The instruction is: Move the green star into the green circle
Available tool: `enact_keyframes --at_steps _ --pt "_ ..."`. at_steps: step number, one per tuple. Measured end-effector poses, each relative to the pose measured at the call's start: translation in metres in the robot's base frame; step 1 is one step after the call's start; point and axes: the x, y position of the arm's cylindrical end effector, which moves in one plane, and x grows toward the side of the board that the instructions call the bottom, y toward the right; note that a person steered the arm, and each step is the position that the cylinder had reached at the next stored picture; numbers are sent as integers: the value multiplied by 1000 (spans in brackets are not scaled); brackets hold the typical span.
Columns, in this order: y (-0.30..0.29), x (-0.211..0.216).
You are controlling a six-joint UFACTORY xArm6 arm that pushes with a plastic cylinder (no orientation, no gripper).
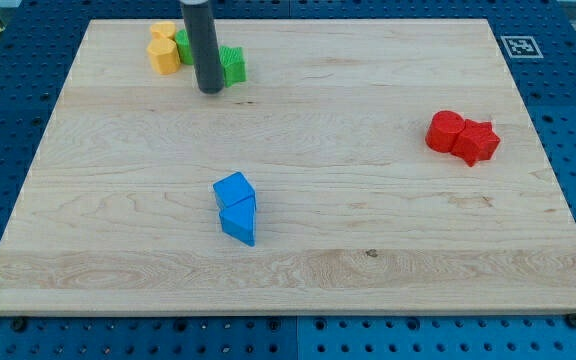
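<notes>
No words, numbers or brand names can be read anywhere here. The one sign on show is a small black-and-white square marker [520,46], a coded tag pattern, sitting flat on the blue surface just outside the wooden board [368,230], near its corner toward the view's top right. Its pattern carries no legible characters.

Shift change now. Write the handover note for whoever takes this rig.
My tip is down on the board near the view's top left, between the green circle on its left and the green star on its right.
The two greens are close; whether they touch is hidden by the rod.
Yellow blocks sit left of the circle.
Left: push the star against the circle.
</notes>
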Motion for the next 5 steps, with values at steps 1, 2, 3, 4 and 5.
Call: enact_keyframes --at_steps 1,2,3,4,5 --pt "46 13" --pt "74 -2" --pt "70 -3" --pt "54 -23" --pt "36 -44"
